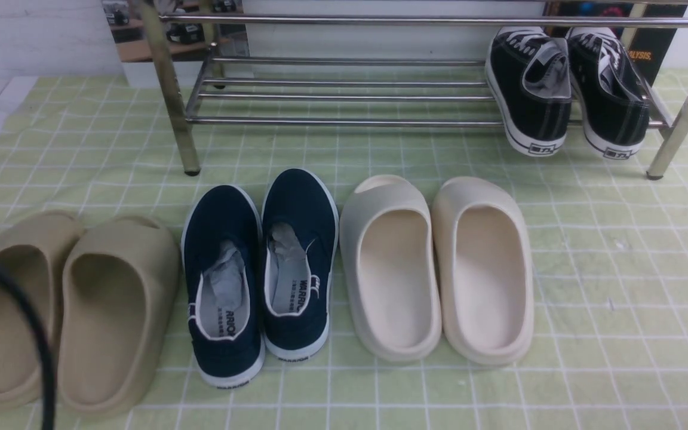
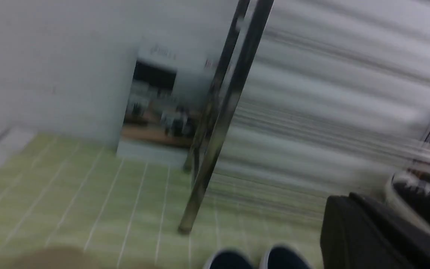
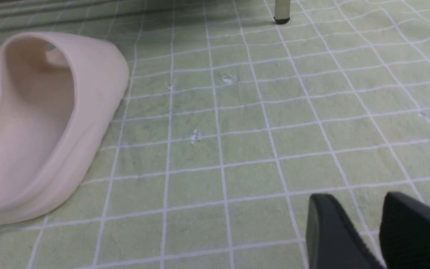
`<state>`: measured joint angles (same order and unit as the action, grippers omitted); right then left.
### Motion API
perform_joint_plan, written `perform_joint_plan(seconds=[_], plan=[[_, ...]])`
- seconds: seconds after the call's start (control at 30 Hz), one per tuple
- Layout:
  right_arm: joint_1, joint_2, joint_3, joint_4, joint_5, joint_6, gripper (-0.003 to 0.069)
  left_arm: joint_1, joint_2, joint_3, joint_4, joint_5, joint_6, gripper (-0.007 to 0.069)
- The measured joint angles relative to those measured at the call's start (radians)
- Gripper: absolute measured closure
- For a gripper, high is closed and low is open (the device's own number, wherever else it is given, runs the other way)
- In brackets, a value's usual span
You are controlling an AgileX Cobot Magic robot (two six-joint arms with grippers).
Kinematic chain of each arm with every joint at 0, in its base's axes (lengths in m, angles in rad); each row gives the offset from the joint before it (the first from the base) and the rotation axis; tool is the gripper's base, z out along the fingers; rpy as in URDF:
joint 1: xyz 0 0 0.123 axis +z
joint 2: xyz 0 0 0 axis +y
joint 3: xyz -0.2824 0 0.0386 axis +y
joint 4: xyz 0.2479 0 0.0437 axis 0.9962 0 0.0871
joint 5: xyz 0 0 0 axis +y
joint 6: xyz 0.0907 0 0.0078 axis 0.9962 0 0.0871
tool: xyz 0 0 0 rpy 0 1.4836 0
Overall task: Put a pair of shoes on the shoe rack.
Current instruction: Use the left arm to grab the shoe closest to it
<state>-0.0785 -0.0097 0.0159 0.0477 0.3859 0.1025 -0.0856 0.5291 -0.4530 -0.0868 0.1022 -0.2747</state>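
Note:
The pair of navy slip-on shoes stands side by side on the green checked cloth, toes toward the rack: left shoe, right shoe, grey paper inside. Their toes show blurred in the left wrist view. The chrome shoe rack stands behind them; one of its legs shows in the left wrist view. My left gripper is blurred, its fingers together, above the cloth short of the shoes. My right gripper is slightly open and empty over bare cloth. Neither gripper shows in the front view.
Black lace-up sneakers sit on the rack's right end. Cream slides lie right of the navy shoes, one in the right wrist view. Tan slides lie left. A black cable crosses the lower left corner.

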Motion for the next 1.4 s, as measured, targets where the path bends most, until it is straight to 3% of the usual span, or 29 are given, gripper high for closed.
perform_joint_plan(seconds=[0.1,0.17,0.23,0.37,0.53,0.67,0.77,0.9,0.93,0.97,1.1,1.2,1.4], plan=[[0.0,0.0,0.0,0.0,0.0,0.0,0.0419,0.0,0.101,-0.071,-0.044,0.186,-0.03,0.0638],[0.0,0.0,0.0,0.0,0.0,0.0,0.0419,0.0,0.251,-0.197,-0.135,0.477,-0.027,0.0638],[0.0,0.0,0.0,0.0,0.0,0.0,0.0419,0.0,0.342,-0.262,-0.202,0.612,0.016,0.0638],[0.0,0.0,0.0,0.0,0.0,0.0,0.0419,-0.003,0.514,-0.348,-0.306,0.735,0.135,0.0638],[0.0,0.0,0.0,0.0,0.0,0.0,0.0419,-0.116,0.679,-0.389,-0.304,0.692,0.181,0.0638],[0.0,0.0,0.0,0.0,0.0,0.0,0.0419,-0.22,0.796,-0.395,-0.197,0.587,0.099,0.0619],[0.0,0.0,0.0,0.0,0.0,0.0,0.0419,-0.247,0.893,-0.418,-0.082,0.528,-0.035,0.0531],[0.0,0.0,0.0,0.0,0.0,0.0,0.0419,-0.248,0.999,-0.472,0.058,0.492,-0.188,0.0352],[0.0,0.0,0.0,0.0,0.0,0.0,0.0419,-0.248,1.003,-0.475,0.058,0.49,-0.197,0.0342],[0.0,0.0,0.0,0.0,0.0,0.0,0.0419,-0.248,1.041,-0.502,0.131,0.478,-0.273,0.0265],[0.0,0.0,0.0,0.0,0.0,0.0,0.0419,-0.248,1.118,-0.544,0.218,0.475,-0.388,0.0192],[0.0,0.0,0.0,0.0,0.0,0.0,0.0419,-0.248,1.173,-0.551,0.253,0.481,-0.421,0.023],[0.0,0.0,0.0,0.0,0.0,0.0,0.0419,-0.249,1.216,-0.555,0.279,0.484,-0.455,0.0484]])
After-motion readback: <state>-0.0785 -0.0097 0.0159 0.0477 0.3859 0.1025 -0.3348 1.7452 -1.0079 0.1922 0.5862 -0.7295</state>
